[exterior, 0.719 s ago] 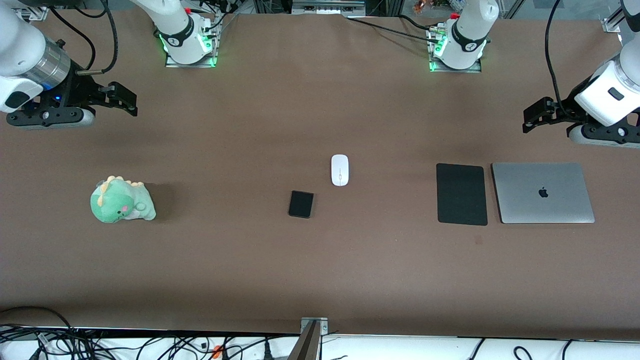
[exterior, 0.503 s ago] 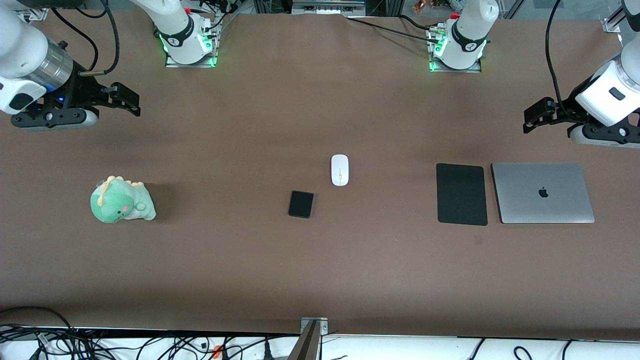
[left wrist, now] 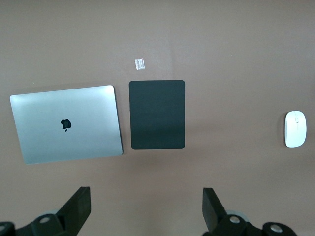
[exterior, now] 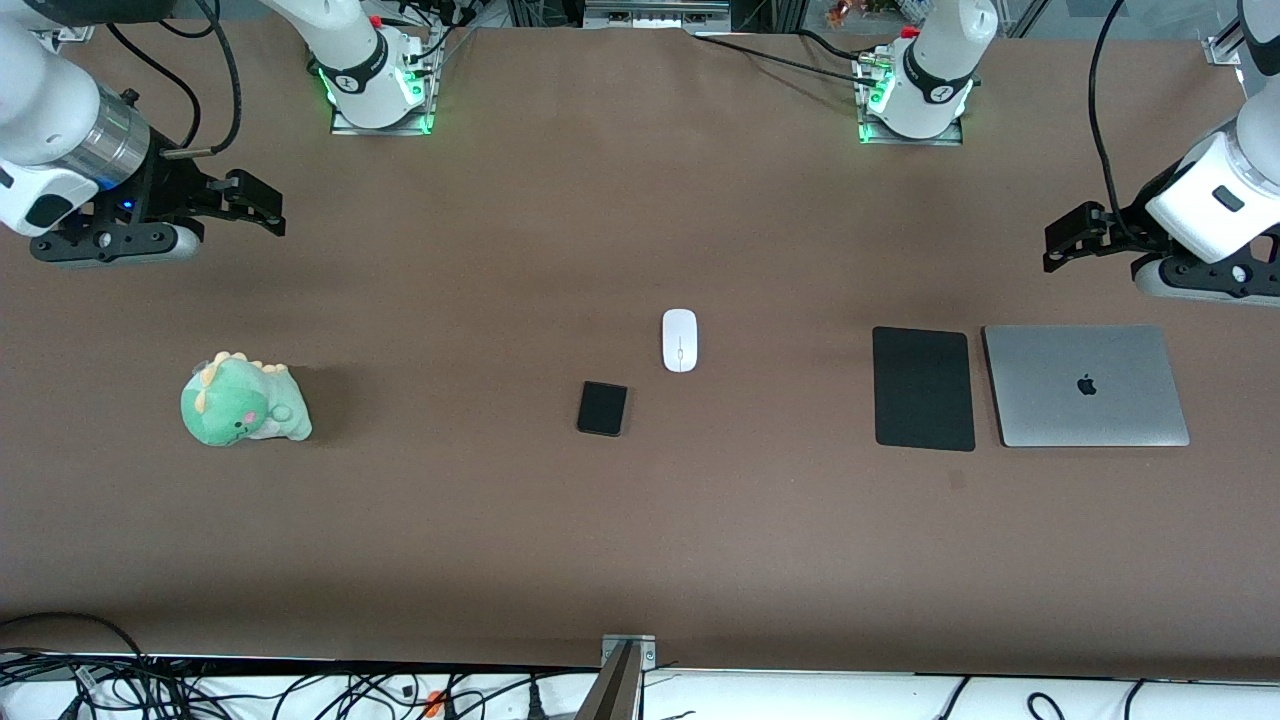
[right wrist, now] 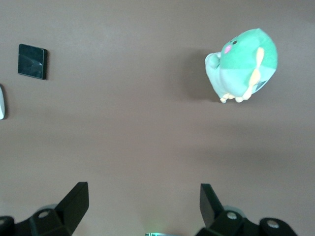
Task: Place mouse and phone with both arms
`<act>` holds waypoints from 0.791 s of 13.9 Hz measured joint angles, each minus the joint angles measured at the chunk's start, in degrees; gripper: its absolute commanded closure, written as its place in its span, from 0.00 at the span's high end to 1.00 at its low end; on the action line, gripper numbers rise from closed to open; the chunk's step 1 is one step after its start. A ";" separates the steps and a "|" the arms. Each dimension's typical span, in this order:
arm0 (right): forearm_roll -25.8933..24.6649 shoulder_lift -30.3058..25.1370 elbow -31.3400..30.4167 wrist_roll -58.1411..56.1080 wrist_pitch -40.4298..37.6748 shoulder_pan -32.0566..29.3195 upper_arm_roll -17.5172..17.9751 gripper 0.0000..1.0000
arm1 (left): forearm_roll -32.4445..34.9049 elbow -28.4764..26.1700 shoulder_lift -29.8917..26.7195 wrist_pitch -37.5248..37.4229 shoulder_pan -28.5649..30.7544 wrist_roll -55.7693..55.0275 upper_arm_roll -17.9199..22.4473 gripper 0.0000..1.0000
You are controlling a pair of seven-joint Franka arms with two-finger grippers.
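Fingers on both arms are spread wide and pinch nothing: the left wrist view shows the left gripper [left wrist: 146, 206] with its two fingers [left wrist: 78, 206] held far apart over bare bench, and the right wrist view shows the right gripper [right wrist: 144, 204] the same way, its fingers [right wrist: 76, 201] parted above brown surface. The mouse [exterior: 679, 340] lies flat near the middle of the bench [exterior: 640, 560], its long axis running toward the front camera, white with a thin grey centre line. The phone [exterior: 602, 408] lies flat close by, apart from the mouse, nearer the front camera and a little toward the right arm's end. Toward the left arm's end, well apart from the mouse, a matte black mouse pad [exterior: 923, 388] lies flat, and just beside it, with a narrow gap between them, sits a closed silver laptop [exterior: 1085, 385]. Toward the right arm's end, well apart from the phone, a green plush dinosaur [exterior: 243, 402] rests on the bench. In the front view the left gripper [exterior: 1065, 240] hangs over the bench at the left arm's end, by the laptop, and the right gripper [exterior: 262, 205] hangs over bare bench at the right arm's end.
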 measured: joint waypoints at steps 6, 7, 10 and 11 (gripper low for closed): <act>-2.08 -0.28 4.44 -0.46 0.11 -0.78 -0.74 1.00 | -0.27 0.17 1.20 -4.33 -0.50 0.28 -0.85 1.00; -2.11 -0.25 4.44 -0.46 0.11 -0.78 -0.74 1.00 | -1.02 0.33 1.68 -4.33 -0.72 0.57 -0.91 1.00; -3.71 -0.04 4.44 -0.46 0.16 -0.87 -0.78 1.00 | -3.97 0.68 4.34 -2.12 -3.57 -0.16 -1.78 1.00; -4.71 0.00 4.52 -0.46 0.21 -0.86 -0.75 1.00 | -4.22 0.66 6.07 0.74 -5.54 -2.04 -2.26 1.00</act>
